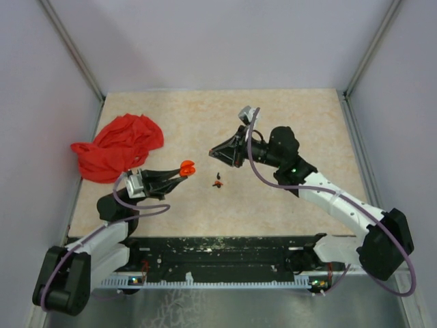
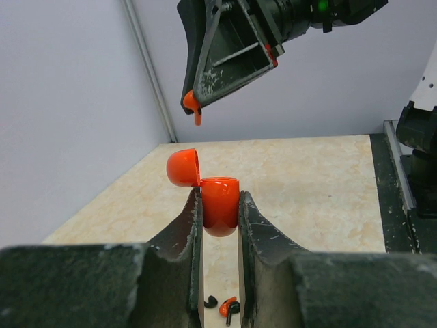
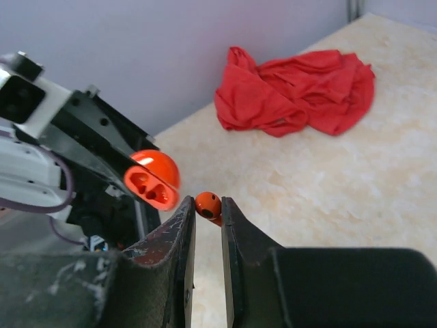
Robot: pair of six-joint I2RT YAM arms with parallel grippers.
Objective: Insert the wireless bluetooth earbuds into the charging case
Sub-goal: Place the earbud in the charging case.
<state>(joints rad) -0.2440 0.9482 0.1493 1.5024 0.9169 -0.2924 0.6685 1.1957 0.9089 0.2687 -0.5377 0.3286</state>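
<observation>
Over beige tabletop (image 1: 287,198), left claw (image 1: 177,174) clamps upright case (image 2: 220,205); right claw (image 1: 214,154) pinches earbud (image 3: 207,203), stem down.

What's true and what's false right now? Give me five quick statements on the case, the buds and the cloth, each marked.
1. The left end effector grips the charging case. True.
2. The case's lid is closed. False: it is flipped open, hanging off one side of the case.
3. The right end effector holds an orange earbud between its fingers. True.
4. Both buds are off the table. False: a second earbud lies on it, between the two arms.
5. The red cloth lies crumpled on the left side of the table. True.
</observation>
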